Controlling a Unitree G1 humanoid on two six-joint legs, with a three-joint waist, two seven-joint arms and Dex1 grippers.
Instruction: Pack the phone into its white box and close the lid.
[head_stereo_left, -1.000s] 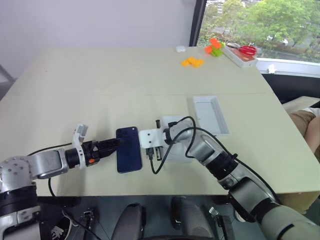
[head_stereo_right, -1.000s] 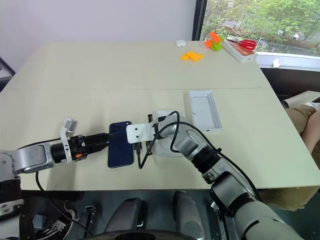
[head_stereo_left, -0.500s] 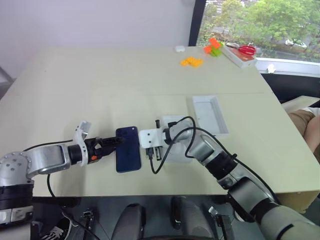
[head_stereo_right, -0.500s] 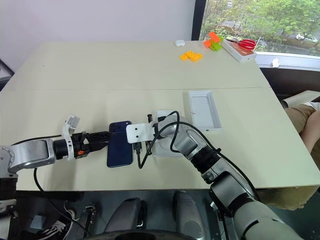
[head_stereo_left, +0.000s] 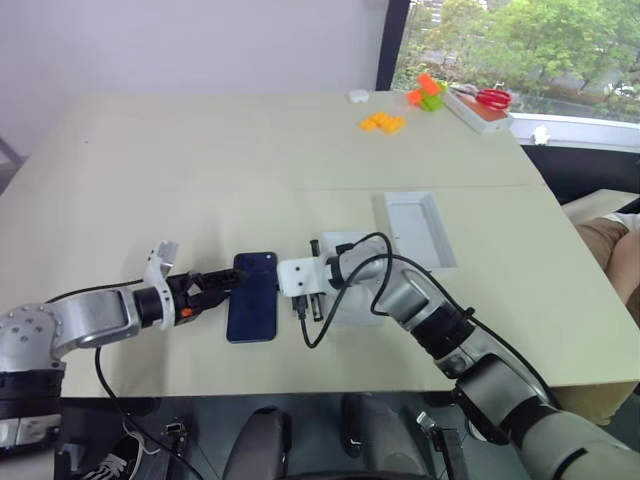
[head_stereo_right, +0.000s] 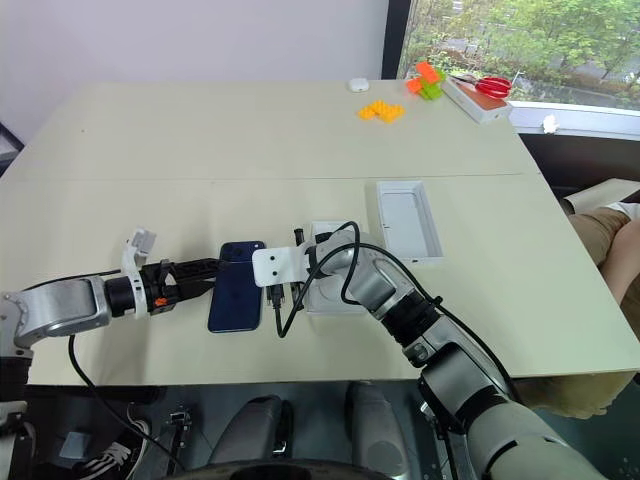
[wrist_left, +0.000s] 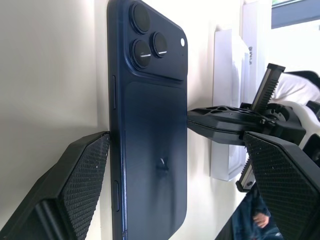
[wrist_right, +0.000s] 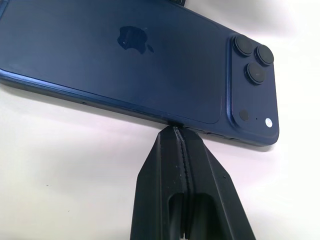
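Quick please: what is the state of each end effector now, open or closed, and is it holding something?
Left end effector: open, straddling the slim dark navy-blue phone, not clamped.
Right end effector: closed, holding nothing, tips at the phone's edge.

Head stereo pair looks down over table (head_stereo_left: 200, 160); both wrist views close on phone (wrist_left: 150, 150) from opposite sides.

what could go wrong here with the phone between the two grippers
1. The phone lies flat on the table, so the open left gripper may slide over it instead of gripping.
2. The shut right gripper presses the phone's long edge; more push could skid or spin it toward the near table edge.
3. The right arm's cable dangles beside the phone and might snag.
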